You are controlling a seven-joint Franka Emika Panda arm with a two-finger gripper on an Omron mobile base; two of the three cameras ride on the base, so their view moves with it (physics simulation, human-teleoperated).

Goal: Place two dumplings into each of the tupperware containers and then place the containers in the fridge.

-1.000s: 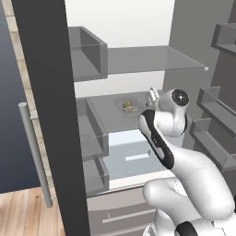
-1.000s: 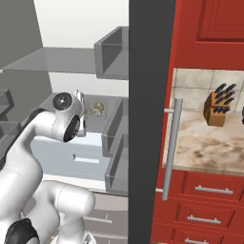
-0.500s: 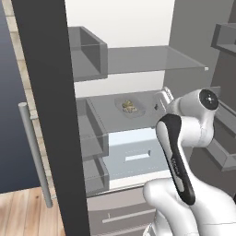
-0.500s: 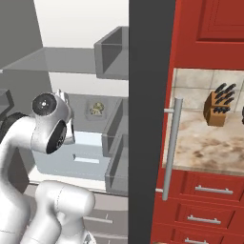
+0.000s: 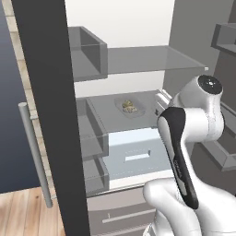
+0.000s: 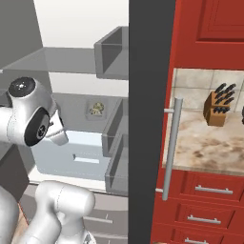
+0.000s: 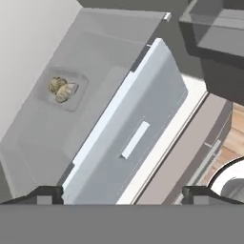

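Arm has pulled back from the fridge (image 5: 138, 60) since the earlier frames: the wrist that sat close to the middle shelf (image 5: 115, 108) now sits at right centre of the left base view and left centre of the right base view, away from the shelf. Tupperware container (image 5: 130, 109) stayed put on that shelf, two dumplings (image 5: 129, 106) inside it, touching each other.

Left base view: container at frame centre, a bit above the middle, on the grey shelf; pale drawer (image 5: 133, 154) just below it; grey door bins (image 5: 90, 138) stacked at centre left beside the dark door edge.

Right base view: same container (image 6: 96, 109) at centre left, dumplings (image 6: 97, 107) in it (small, hard to tell apart here). Knife block (image 6: 219, 107) on the counter at right, red cabinets around it.

Hand view: container (image 7: 64, 89) at upper left, lying flat on the shelf, dumplings (image 7: 63, 88) side by side inside, well apart from the drawer (image 7: 128, 143) that runs diagonally through the middle. Gripper (image 7: 123, 194) at the bottom edge with fingertips (image 7: 45, 194) spread wide, nothing between them (released, empty). Gripper is clear of the container, no contact.
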